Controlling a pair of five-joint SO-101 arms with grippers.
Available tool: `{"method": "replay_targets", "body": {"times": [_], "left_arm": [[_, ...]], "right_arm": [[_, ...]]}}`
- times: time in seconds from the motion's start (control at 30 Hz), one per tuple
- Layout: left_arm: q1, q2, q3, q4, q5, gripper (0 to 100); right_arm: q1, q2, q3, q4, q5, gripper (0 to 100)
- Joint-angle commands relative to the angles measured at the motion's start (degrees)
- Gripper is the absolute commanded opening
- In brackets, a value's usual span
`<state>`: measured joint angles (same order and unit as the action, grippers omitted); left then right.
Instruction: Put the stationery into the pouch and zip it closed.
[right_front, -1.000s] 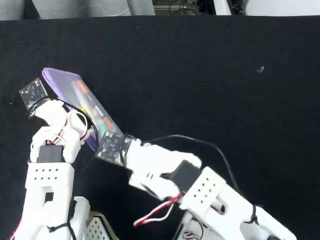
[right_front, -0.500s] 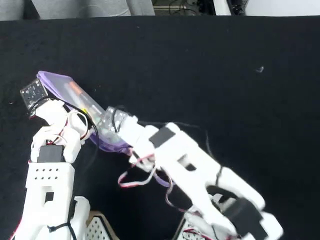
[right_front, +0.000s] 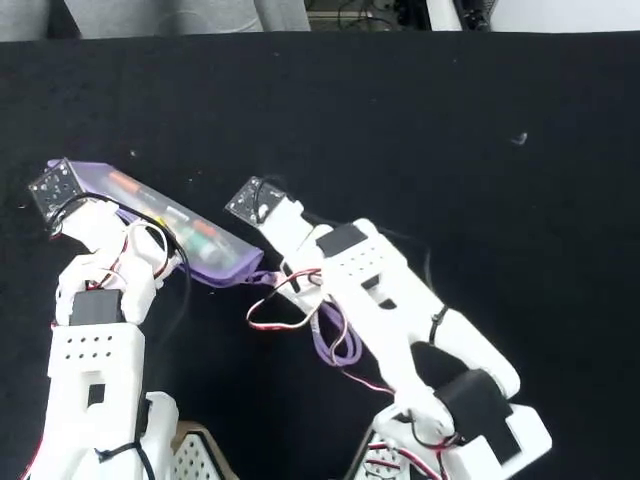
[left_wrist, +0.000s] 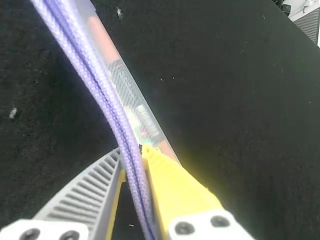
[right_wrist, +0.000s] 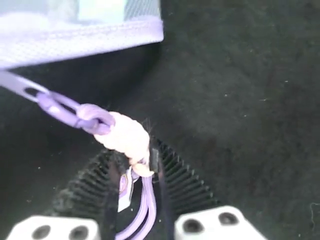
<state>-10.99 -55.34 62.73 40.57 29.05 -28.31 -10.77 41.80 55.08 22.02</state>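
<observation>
A: Where's the pouch (right_front: 222, 264) lying?

B: Left side of the overhead frame, slantwise on the black tabletop (right_front: 450, 150), with the stationery (right_front: 165, 212) showing through its clear face. The left pincer (left_wrist: 132, 152) is clamped on the zip edge near the middle of its length. The right pincer (right_wrist: 135, 160) nips the purple pull cord (right_wrist: 145, 210) just behind its pale knot (right_wrist: 125, 135).

A: So the zip's nearly home?

B: I'd say so. The tab (right_wrist: 20, 85) hangs just beside the pouch's lower-right end, though I can't tell whether the last teeth have met.

A: How should it finish?

B: Pull along the line of the zip, not sideways, with the left grip firm as the anchor — otherwise the whole pouch just slides. Go gently once the cord is taut — that knot could slip from the ribbed fingers.
</observation>
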Motion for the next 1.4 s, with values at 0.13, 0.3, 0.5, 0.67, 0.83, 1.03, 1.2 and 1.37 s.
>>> {"method": "replay_targets", "body": {"times": [0.13, 0.3, 0.5, 0.67, 0.83, 1.03, 1.2, 1.37], "left_arm": [[-2.9, -0.5, -2.4, -1.5, 0.4, 3], [-2.9, -0.5, -2.3, -1.5, 0.4, 3], [-2.9, -0.5, -2.3, -1.5, 0.4, 3], [-2.9, -0.5, -2.4, -1.5, 0.4, 3], [-2.4, -0.5, -2.2, -2.0, 0.4, 3], [-1.9, -0.5, -2.1, -1.6, 0.2, 17], [2.6, -0.6, -1.2, -1.6, -2.9, 26], [6.9, -0.6, -0.9, -1.6, -7.6, 26]], "right_arm": [[5.8, 9.7, -5.2, 0.9, 0.5, 1.1], [11.1, 18.0, -13.0, 2.4, 0.4, 1.1], [16.5, 21.4, -18.0, 4.2, 0.2, 1.1], [17.2, 22.5, -19.4, 4.7, 0.4, 1.1], [16.8, 21.5, -19.2, 4.7, 0.4, 1.1], [16.5, 16.5, -18.6, 5.3, -0.4, 1.1], [13.5, 10.1, -17.9, 6.7, -2.8, 1.1], [10.6, 2.3, -17.5, 8.4, -2.8, 1.1]]}}
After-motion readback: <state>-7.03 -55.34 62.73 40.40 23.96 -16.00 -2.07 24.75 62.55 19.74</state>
